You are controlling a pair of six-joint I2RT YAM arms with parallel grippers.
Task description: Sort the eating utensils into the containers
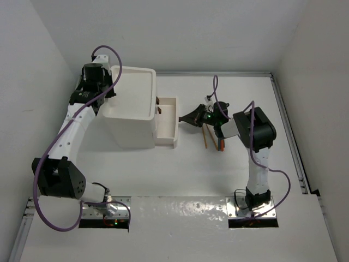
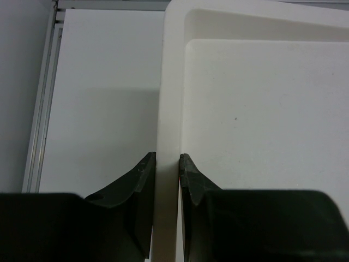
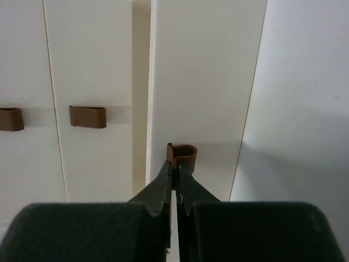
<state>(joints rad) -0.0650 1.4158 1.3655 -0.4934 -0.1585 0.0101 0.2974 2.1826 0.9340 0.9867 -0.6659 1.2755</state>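
Right gripper [image 3: 174, 172]: fingers pressed almost together, pinching the thin edge of a dark-brown knob [image 3: 185, 152]. A sliver of brown shows between the fingertips. The knob sits on the white front of the drawer [image 1: 167, 121], which in the top view stands pulled out to the right of the drawer unit [image 1: 133, 109]. Two more knobs [image 3: 87, 116] show on the neighbouring closed fronts in the right wrist view. The right arm reaches leftward from its base across the table [image 1: 191, 174] towards this drawer.

Left gripper [image 2: 168, 164]: fingers closed onto the rim [image 2: 169, 82] of the unit's tray-like top, one finger outside the rim and one inside, both against it. The top view places this grip at the unit's left edge, with the left arm bent up beside it.

Utensils [image 1: 206, 136]: orange stick-like pieces lie on the table to the right of the open drawer, apart from it. A blue and orange piece lies just beside them, partly under the right arm. Their exact type cannot be told at this size.
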